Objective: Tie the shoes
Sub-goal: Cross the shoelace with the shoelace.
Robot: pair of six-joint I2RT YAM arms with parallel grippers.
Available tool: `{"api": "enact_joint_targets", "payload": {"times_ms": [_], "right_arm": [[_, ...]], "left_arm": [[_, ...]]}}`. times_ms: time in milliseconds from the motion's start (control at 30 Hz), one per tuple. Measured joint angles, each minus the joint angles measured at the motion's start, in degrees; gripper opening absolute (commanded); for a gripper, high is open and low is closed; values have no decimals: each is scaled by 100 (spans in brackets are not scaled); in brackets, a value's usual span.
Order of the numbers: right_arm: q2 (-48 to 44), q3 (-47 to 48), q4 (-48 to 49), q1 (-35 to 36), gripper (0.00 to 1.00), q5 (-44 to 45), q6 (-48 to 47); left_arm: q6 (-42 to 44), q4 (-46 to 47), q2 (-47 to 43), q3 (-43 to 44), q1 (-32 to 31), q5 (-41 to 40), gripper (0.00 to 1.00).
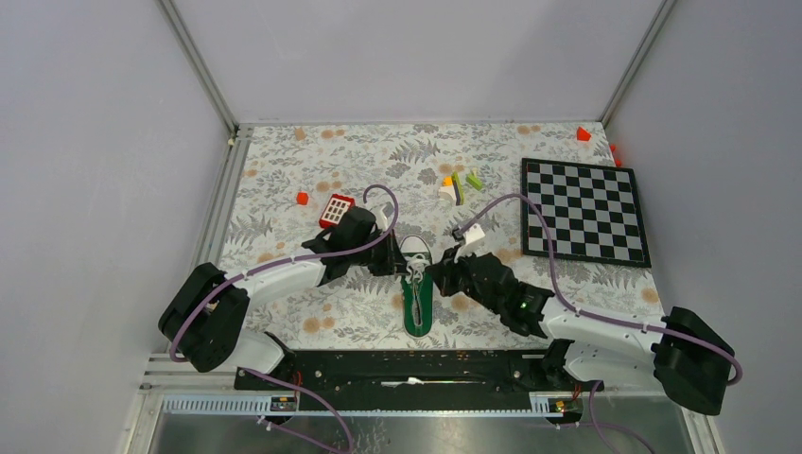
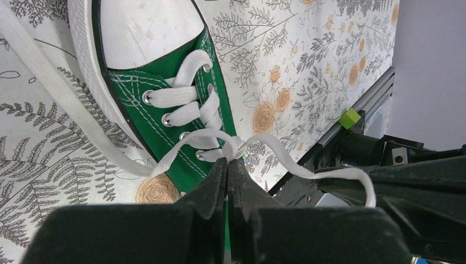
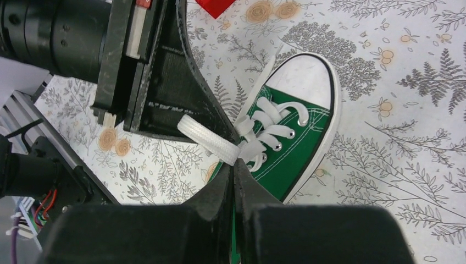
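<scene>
the green sneaker [image 1: 417, 305] lies on the floral table cover [image 1: 284, 180] right under both sets of jaws, its white toe cap [image 2: 148, 30] pointing away from the arm bases and past the fingertips, its heel back toward the bases. the left gripper [image 2: 227, 160] comes in from the left side of the shoe with its jaws pressed together on the white laces [image 2: 231, 146] at the lowest eyelets; from those tips one strand arcs off toward the other arm, and a long loose strand trails out on the cover beside the sole. the right gripper [image 3: 235, 165] meets it from the opposite side, tips nearly a shoe's width from the left one's, jaws likewise closed with a folded bit of lace caught at their very end. beyond the left jaws, just behind that wrist, sits a red-and-white keypad block [image 1: 336, 210]; well off to the far side of the right jaws lies a checkerboard [image 1: 584, 210], with a few small coloured blocks [image 1: 459, 185] between.
</scene>
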Motion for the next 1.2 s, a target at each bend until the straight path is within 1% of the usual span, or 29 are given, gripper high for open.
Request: {"api": "enact_joint_targets", "payload": {"times_ms": [200,467,800,1200], "right_arm": [[199,-378,693,426,0,404,-74],[219,-566,1102,616,0,612,-68],[83,-614,1178,933,0,682,-20],[61,-699,1154,1349,0,767,63]], "left_arm": [[0,-229,37,24,28,33,0],[2,-422,98,129,28,90,0],[17,-675,170,431,39,136,0],[24,-841,203,470,39,149,0]]}}
